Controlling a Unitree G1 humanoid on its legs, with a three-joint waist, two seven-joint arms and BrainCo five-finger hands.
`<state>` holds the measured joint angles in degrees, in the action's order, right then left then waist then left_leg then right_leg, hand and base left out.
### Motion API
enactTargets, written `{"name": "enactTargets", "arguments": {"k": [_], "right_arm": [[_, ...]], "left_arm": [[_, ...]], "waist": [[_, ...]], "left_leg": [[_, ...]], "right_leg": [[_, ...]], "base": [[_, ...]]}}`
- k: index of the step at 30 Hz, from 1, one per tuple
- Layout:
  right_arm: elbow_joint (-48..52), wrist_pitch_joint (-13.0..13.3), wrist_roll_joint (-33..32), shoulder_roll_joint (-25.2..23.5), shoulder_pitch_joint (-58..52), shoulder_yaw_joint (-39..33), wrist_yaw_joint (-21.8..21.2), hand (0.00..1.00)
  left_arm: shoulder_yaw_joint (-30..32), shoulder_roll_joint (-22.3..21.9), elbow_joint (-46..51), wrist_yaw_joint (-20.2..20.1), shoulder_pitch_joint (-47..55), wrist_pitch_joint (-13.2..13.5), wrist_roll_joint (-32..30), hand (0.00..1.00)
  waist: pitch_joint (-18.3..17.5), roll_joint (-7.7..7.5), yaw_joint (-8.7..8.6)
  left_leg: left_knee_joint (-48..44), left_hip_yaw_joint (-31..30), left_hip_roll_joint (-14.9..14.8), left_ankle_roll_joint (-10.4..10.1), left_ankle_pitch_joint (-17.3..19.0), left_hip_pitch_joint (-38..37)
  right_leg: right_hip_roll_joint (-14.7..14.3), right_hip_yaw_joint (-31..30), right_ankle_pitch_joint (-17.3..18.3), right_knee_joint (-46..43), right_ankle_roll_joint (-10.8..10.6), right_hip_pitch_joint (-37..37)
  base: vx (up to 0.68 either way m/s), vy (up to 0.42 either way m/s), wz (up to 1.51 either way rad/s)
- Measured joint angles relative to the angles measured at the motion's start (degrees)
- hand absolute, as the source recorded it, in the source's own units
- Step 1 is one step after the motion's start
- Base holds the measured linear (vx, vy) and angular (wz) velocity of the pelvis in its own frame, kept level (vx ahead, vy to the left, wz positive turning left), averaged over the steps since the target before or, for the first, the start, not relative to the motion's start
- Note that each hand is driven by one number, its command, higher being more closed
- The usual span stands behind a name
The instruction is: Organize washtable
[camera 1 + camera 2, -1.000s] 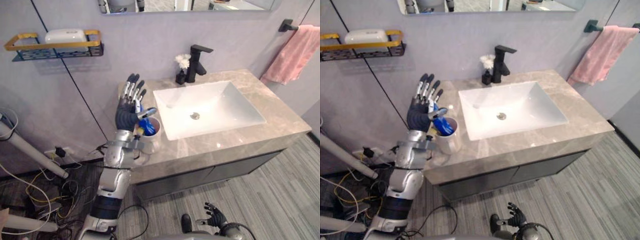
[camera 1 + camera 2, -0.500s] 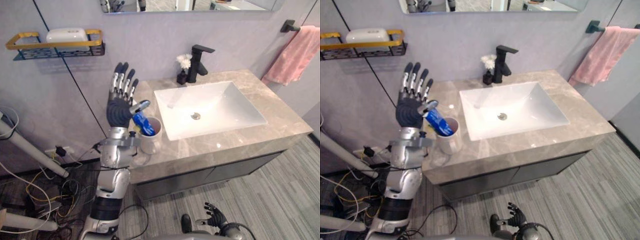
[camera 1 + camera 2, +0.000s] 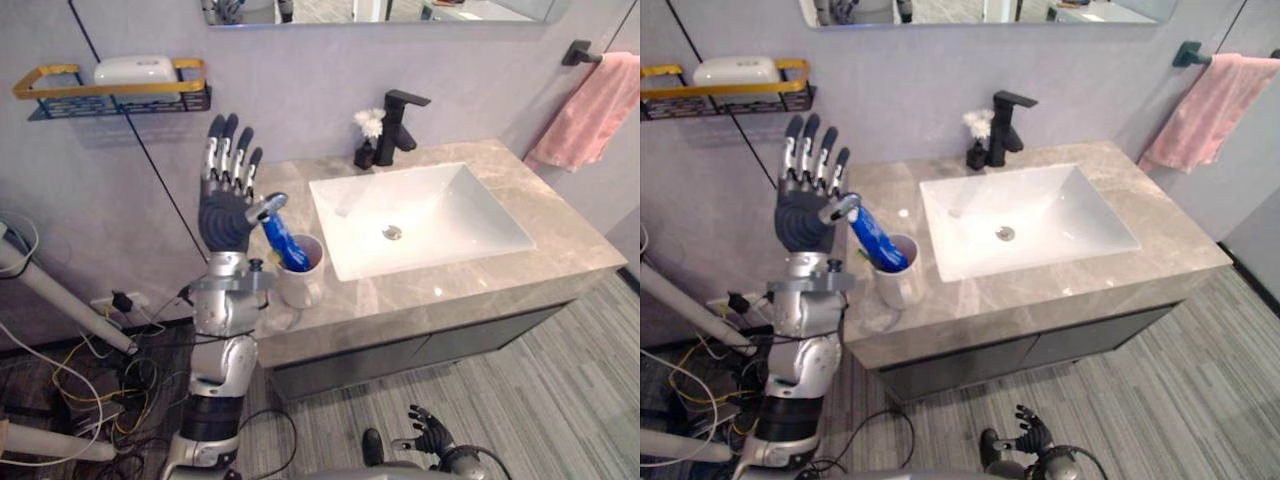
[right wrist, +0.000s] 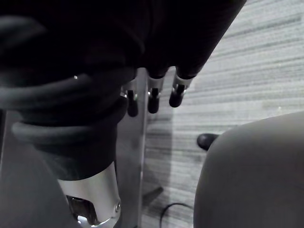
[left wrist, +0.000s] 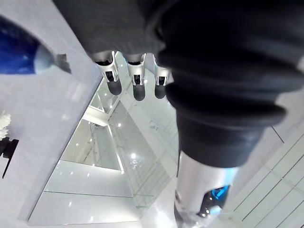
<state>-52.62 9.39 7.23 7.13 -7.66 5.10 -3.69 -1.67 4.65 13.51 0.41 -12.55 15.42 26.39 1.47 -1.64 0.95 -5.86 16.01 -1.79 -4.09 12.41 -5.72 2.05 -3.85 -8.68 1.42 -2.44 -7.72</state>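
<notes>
Lifted since earlier, my spread left hand stands at 10 o'clock of the blue plastic tube, seemingly released into the white ceramic cup; next, I withdraw.

You have the left arm standing nearly upright at the left of the eye views, forearm vertical and wrist straight. Your left hand is held high with its dark-covered back towards the camera. Its fingers are straight, slightly fanned and pointing up, with nothing between them. In its wrist view they show side by side, extended. Your right hand hangs low at the bottom edge of the eye views, near the floor, its fingers relaxed, loosely spread and empty.
</notes>
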Motion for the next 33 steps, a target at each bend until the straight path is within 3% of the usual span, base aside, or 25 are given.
{"name": "enactTargets", "arguments": {"k": [20,27,33], "right_arm": [[-0.33,0.0,0.03,0.0,0.64,0.06,0.0,0.0],[-0.4,0.01,0.04,0.07,0.66,0.03,0.0,0.0],[-0.58,0.01,0.09,0.05,0.67,0.02,-0.02,0.0]], "left_arm": [[0.3,-0.07,0.04,0.96,0.0,0.07,0.16,0.0],[4.59,-0.14,3.52,1.22,0.03,1.2,1.04,0.0],[9.16,-0.98,6.49,2.39,1.03,1.59,1.03,0.0]], "waist": [[0.3,0.47,0.11],[0.51,0.81,0.33],[0.78,1.16,1.66]], "left_leg": [[-0.06,-0.38,-0.16,0.03,-0.03,0.09],[-0.09,-0.98,-0.19,0.14,-0.1,0.11],[-0.14,-1.83,-0.23,0.15,-0.11,0.02]], "right_leg": [[0.01,0.65,-0.04,0.68,0.03,0.46],[0.08,0.94,-0.03,0.69,0.05,0.73],[0.24,1.91,0.03,0.95,0.12,1.37]], "base": [[0.0,0.0,0.01],[0.0,-0.006,0.04],[-0.01,-0.016,0.07]]}}
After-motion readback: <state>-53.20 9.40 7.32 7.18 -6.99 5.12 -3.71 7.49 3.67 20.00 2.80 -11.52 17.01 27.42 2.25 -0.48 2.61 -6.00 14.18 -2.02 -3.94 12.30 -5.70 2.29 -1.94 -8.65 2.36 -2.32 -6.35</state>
